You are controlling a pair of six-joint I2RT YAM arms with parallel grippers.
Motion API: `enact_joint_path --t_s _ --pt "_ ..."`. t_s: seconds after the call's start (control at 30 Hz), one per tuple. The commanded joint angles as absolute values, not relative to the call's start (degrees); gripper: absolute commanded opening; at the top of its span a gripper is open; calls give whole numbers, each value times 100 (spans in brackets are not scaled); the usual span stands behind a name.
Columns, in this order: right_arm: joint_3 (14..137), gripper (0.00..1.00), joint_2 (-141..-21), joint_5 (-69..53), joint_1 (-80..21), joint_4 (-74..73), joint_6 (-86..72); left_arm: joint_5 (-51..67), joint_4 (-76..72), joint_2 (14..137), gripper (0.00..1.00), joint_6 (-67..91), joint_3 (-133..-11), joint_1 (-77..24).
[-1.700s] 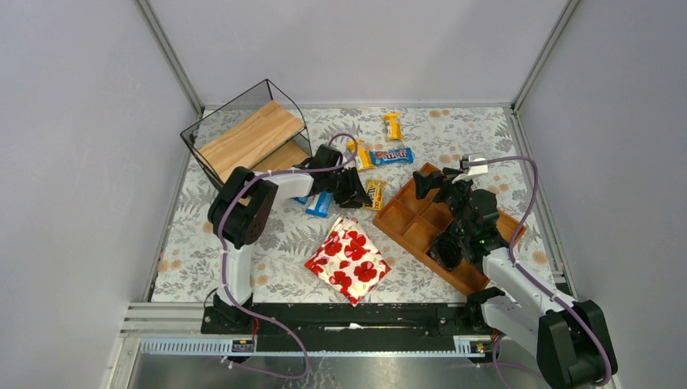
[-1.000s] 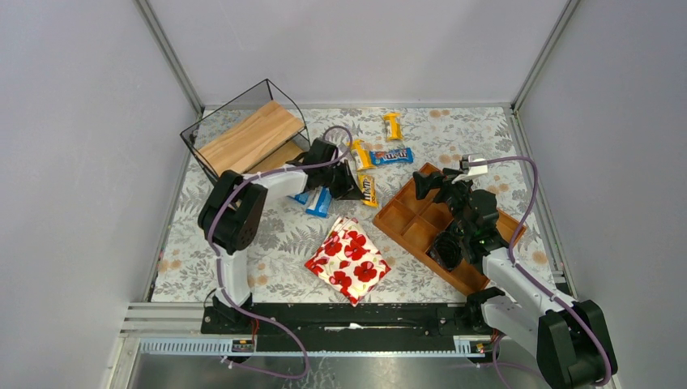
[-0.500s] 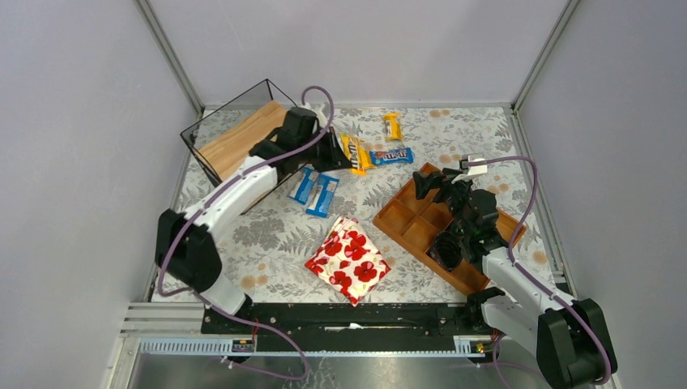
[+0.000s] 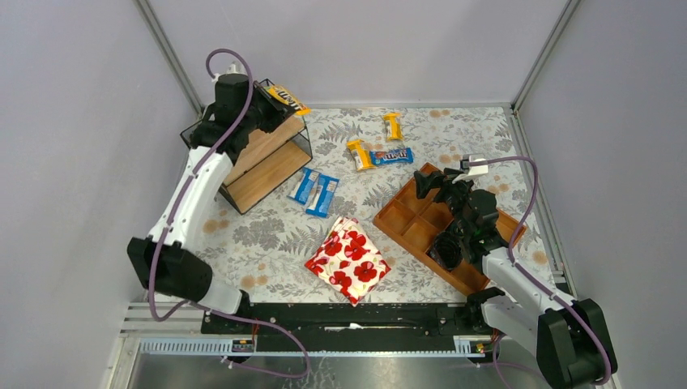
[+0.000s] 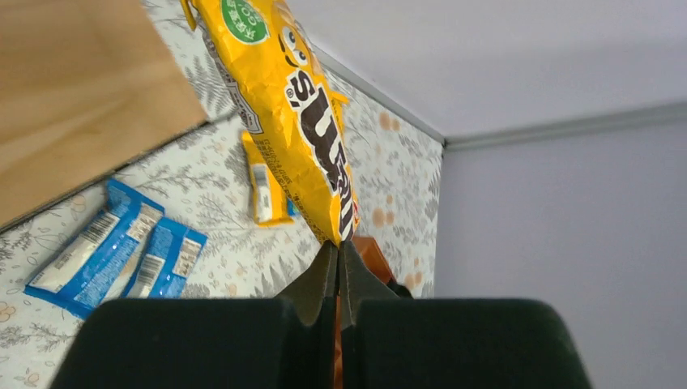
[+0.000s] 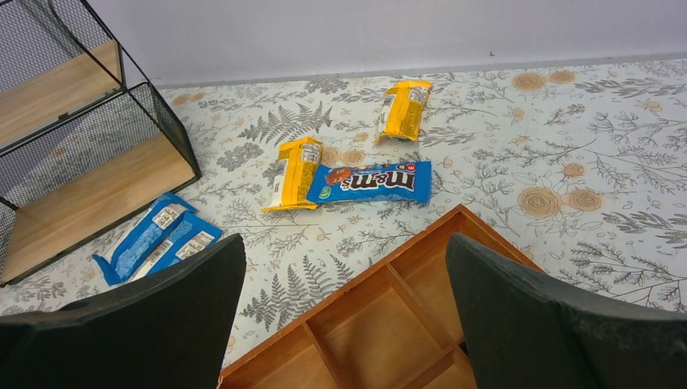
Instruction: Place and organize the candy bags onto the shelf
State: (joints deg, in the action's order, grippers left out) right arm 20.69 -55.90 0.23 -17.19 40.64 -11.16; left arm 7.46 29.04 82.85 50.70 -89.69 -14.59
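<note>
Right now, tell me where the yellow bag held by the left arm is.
Top view, far left: the yellow bag is in the air, pinched at one end by the shut left jaws, over the shelf's far edge.

You've got a red-poppy pouch [image 4: 347, 259] lying flat on the floral tablecloth [image 4: 267, 235], and a brown compartment tray [image 4: 407, 229] sits angled just right of it.

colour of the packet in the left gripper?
Yellow packet, dark lettering, in the left gripper; best in left wrist view.
</note>
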Motion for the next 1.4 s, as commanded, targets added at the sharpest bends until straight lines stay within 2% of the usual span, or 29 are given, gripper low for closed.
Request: enact_joint_path --t_s 0.0,0.23,0.43,0.7,0.93,1.37 --pt "2038 100 -5442 192 -1696 4360 -1073 861 2408 8871 0 5634 -9071 -1018" --pt "2036 100 -5479 200 -1691 4385 -1055 987 2504 9712 0 5526 -9441 -689" --pt "2055 100 -5564 173 -1696 4423 -1061 1073 2393 9893 0 5458 -9315 -463" --pt "2082 100 -5669 144 -1692 4458 -1072 1756 1843 10199 0 5469 -9191 -162" --pt "2091 100 -5727 133 -1696 4481 -1072 2163 1957 10571 0 5291 -9486 -56" --pt "2120 100 -5794 97 -1696 4494 -1081 2047 2057 10477 0 5197 -9344 -18"
